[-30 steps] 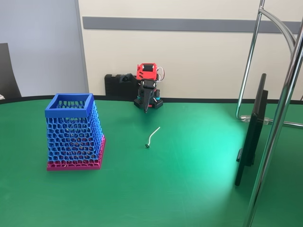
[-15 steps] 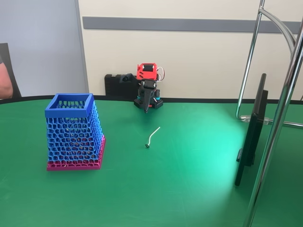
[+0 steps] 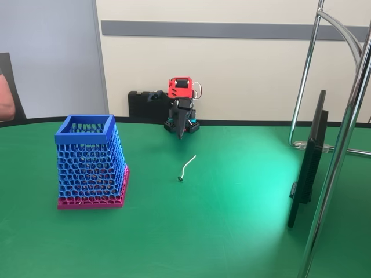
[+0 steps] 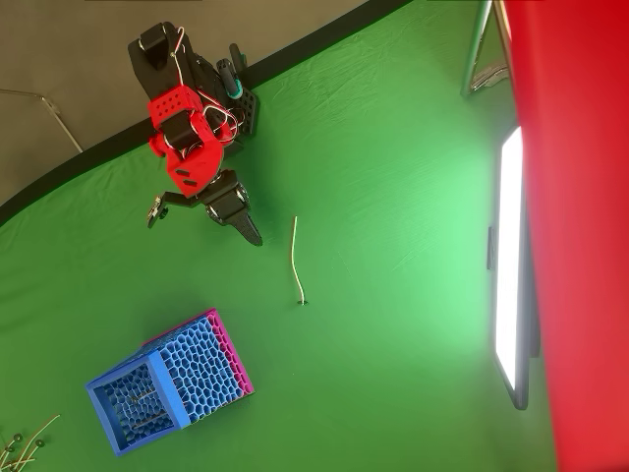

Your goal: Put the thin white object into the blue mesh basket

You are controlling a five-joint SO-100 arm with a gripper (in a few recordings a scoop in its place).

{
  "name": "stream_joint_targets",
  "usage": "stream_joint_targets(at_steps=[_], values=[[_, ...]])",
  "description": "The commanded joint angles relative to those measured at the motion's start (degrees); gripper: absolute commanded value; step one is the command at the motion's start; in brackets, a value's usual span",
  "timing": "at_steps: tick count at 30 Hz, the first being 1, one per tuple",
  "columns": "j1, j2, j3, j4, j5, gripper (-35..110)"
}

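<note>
The thin white object [image 3: 186, 167] [image 4: 295, 258] lies flat on the green table, its dark tip towards the camera in the fixed view. The blue mesh basket [image 3: 87, 159] [image 4: 162, 385] stands upright on its pink base, well to the left of the stick in the fixed view. My gripper [image 3: 180, 135] [image 4: 254, 236] hangs point down near the arm's base, behind the stick and apart from it. Its fingers [image 4: 241, 216] are together with nothing between them.
A dark screen [image 3: 307, 165] [image 4: 511, 265] and chrome stand tubes [image 3: 342, 145] take up the right side. Behind the arm sits a black block [image 3: 142, 105]. Several more thin sticks [image 4: 25, 438] lie beyond the basket. A person's arm [image 3: 4, 98] shows at the left edge.
The arm has turned very slightly to the right. A person's arm has come into view at the left edge. Stick and basket have not moved.
</note>
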Motion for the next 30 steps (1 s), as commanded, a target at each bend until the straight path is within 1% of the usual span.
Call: stream_joint_targets(at_steps=[1,7,12,17,22,30], values=[[-0.6,-4.0,-1.8,-3.4,-1.6,1],[-0.5,-14.6,-7.2,-9.1,-3.3,1],[-1.0,-21.2,-9.4,-16.6,-4.0,1],[-1.8,-31.0,-14.2,-20.0,-6.7,1],[-1.6,-42.4,-21.6,-20.7,-7.6,1],[0.2,-57.7,-32.3,-18.5,-13.1,1]])
